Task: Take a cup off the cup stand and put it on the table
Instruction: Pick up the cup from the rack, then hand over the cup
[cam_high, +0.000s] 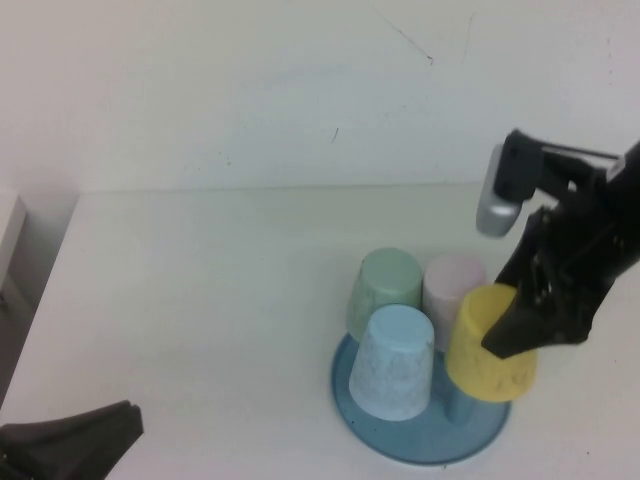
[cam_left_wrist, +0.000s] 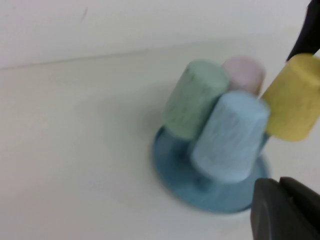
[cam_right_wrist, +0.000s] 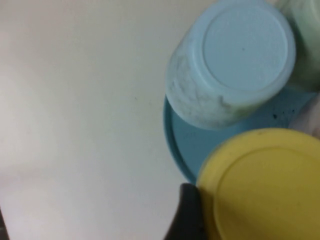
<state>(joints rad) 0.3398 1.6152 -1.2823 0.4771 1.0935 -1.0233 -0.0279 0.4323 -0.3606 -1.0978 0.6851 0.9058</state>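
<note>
Over stand's right side, right gripper closed on yellow cup, lifting off cup stand. Next: carry clear, bring to left gripper. Left gripper parked near-left; shut, empty.

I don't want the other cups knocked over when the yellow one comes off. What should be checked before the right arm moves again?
1. Right gripper on the yellow cup: ok, a finger lies against its side.
2. Grip firm on both sides: cannot tell.
3. Yellow cup clear of its peg: cannot tell, it sits tilted above the cup stand.
4. Blue cup close beside it: not ok, little room.
5. Free table to set it down: ok.
6. Left gripper out of the way: ok, near corner.
</note>
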